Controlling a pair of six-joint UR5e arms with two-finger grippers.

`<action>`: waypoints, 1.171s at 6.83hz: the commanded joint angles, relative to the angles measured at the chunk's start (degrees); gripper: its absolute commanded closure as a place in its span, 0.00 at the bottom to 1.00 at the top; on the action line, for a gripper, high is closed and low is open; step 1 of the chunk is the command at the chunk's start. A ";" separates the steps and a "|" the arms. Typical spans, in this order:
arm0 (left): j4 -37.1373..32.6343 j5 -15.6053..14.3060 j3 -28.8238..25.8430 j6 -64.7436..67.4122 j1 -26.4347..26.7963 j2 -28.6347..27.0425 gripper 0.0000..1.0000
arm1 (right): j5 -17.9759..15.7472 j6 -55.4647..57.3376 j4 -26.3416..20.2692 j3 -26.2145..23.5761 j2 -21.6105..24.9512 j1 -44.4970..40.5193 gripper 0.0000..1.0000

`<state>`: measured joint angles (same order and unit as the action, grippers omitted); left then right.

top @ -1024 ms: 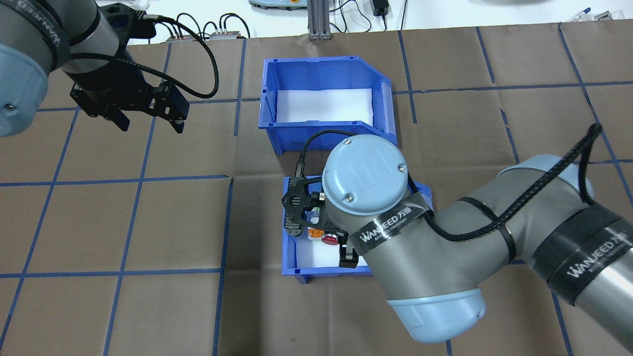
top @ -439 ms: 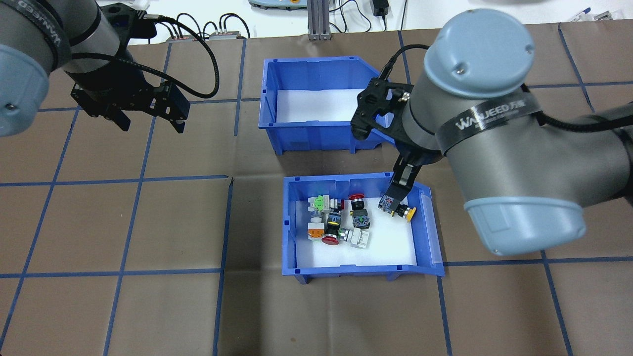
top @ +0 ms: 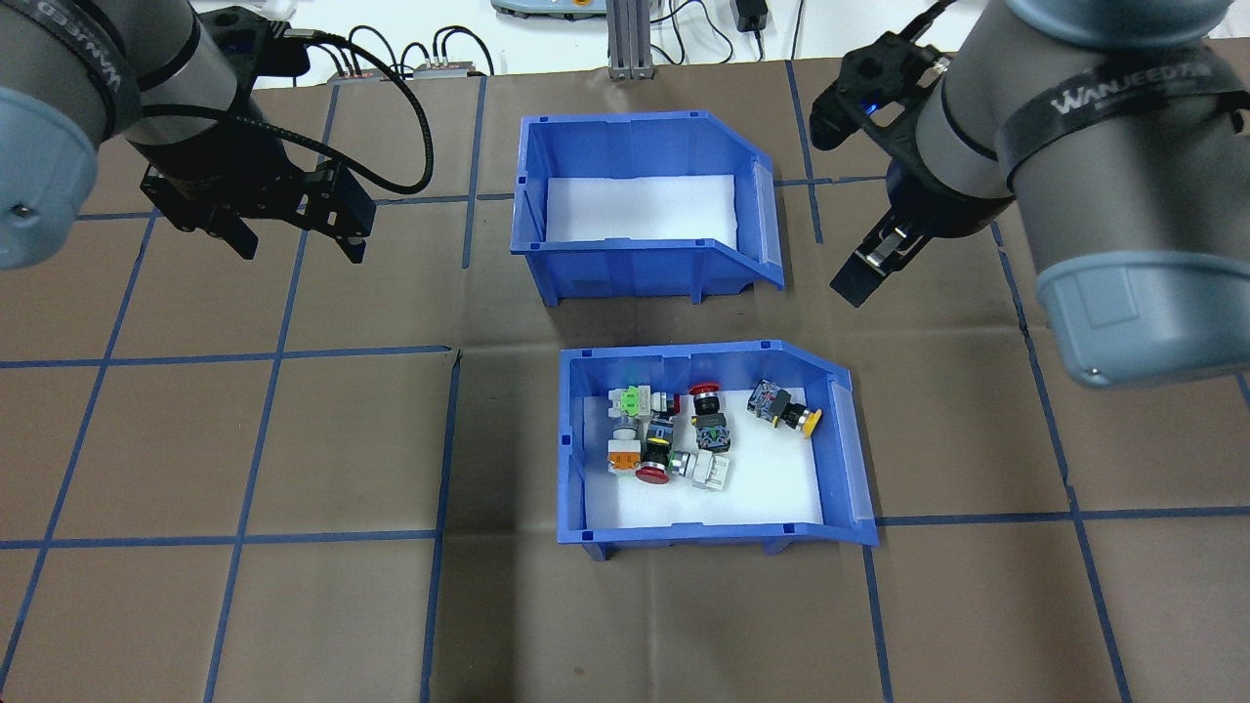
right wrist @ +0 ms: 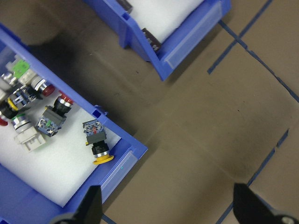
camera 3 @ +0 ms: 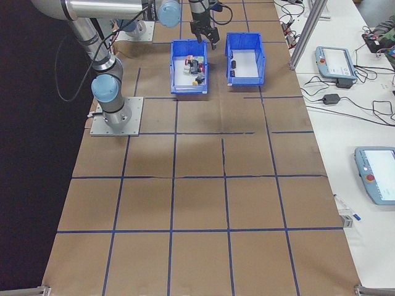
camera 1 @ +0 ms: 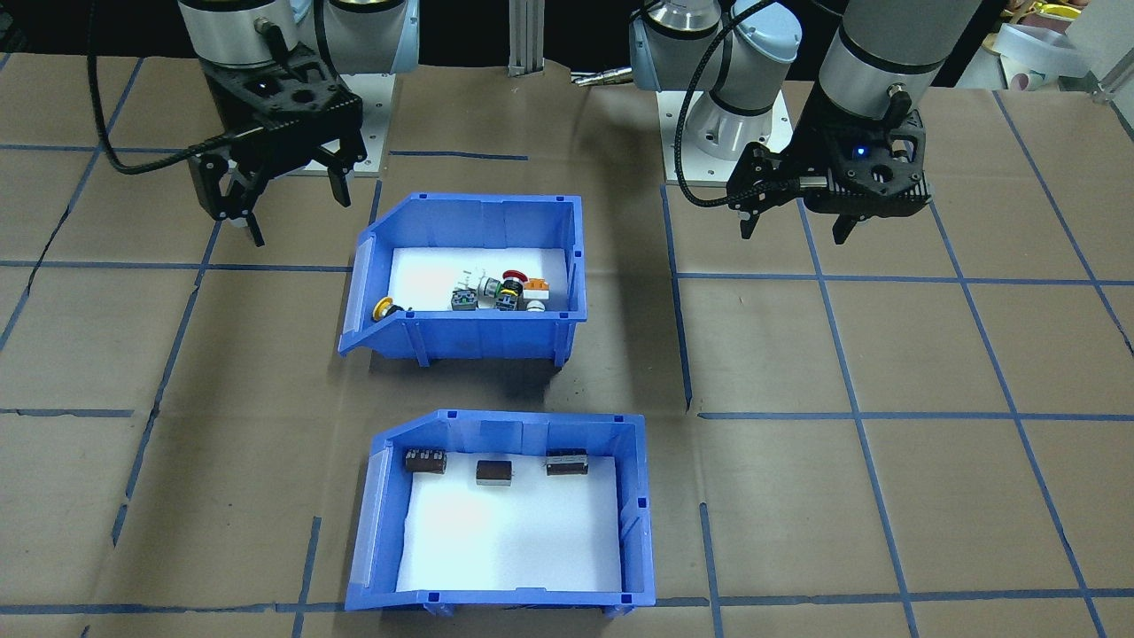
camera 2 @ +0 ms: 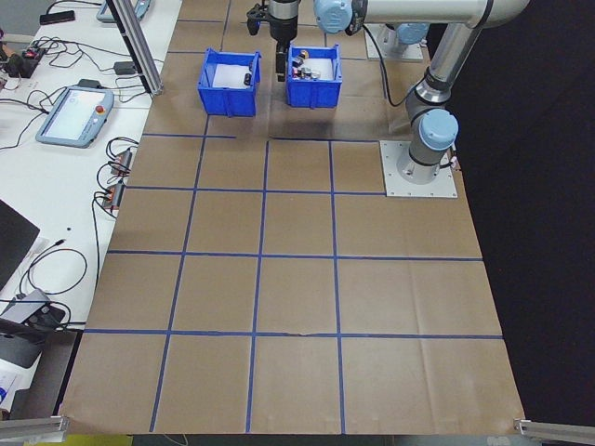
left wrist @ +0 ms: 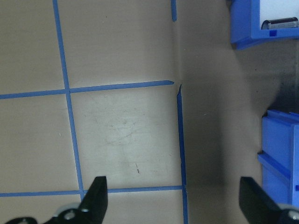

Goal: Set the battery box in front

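Bright, even light from above makes the white foam [camera 1: 505, 540] glare (nearly blown out). Soft shadows lie under both bins; all views are sharp, without visible blur.

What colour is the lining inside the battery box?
White, inside the blue battery box; clearest in the exterior front-facing view.

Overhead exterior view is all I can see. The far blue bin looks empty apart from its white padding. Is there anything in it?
Observer: Yes. The front-facing view shows three small dark brown cells in that battery box, lined up along the wall nearest the robot.
Visitor: And the claw on the right, is it carrying anything?
Observer: No. Its own wrist camera shows the right gripper open, with nothing between its fingers, only the blue bins and the brown table cover below.
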<state>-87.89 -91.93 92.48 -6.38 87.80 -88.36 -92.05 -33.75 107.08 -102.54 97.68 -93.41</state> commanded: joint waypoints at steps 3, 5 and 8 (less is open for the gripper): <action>-0.09 0.00 -0.10 0.05 0.00 -0.23 0.01 | -0.06 28.79 -3.26 1.90 -2.93 1.83 0.00; -0.09 -0.09 -0.10 -0.04 0.00 -0.40 0.01 | -0.24 36.63 -11.32 7.93 -6.25 1.91 0.00; -0.09 0.00 -0.19 -0.04 0.00 -0.84 0.01 | 0.03 40.25 -18.04 11.66 -8.91 1.83 0.00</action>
<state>-87.98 -92.00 92.34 -6.42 87.80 -89.10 -92.07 5.24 90.24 -91.17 89.24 -91.51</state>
